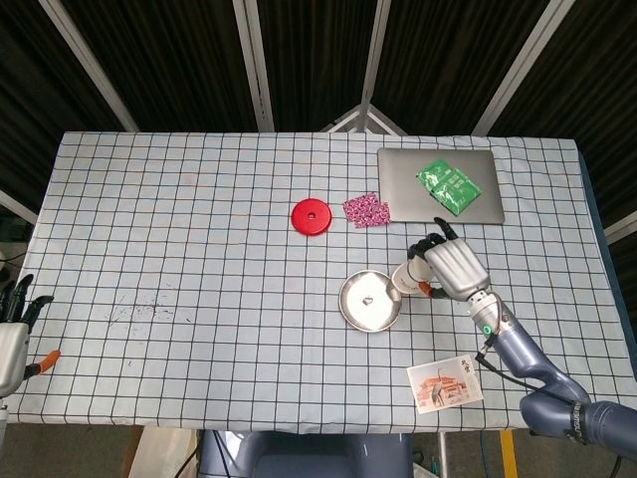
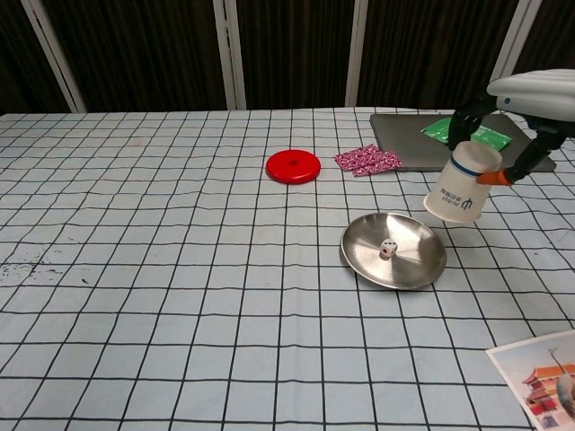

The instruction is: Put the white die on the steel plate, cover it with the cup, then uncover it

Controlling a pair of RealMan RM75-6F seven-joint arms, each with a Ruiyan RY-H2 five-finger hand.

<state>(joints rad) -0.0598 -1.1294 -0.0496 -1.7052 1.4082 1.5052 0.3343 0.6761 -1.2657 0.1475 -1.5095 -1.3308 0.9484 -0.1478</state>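
The white die (image 2: 387, 250) lies inside the round steel plate (image 2: 415, 260), near its middle; from the head view the die (image 1: 368, 298) is a small speck in the plate (image 1: 353, 311). My right hand (image 1: 453, 267) grips a white paper cup (image 2: 462, 184) upside down and tilted, in the air just beyond the plate's right rim. In the chest view the right hand (image 2: 532, 97) wraps the cup's upper end. From above the cup (image 1: 407, 278) sits at the plate's right edge. My left hand (image 1: 12, 334) hangs off the table's left edge, fingers apart, holding nothing.
A red disc (image 1: 311, 217) and a pink patterned packet (image 1: 365, 209) lie behind the plate. A grey laptop (image 1: 406, 187) with a green packet (image 1: 450, 186) on it sits at the back right. A picture card (image 1: 444, 383) lies near the front edge.
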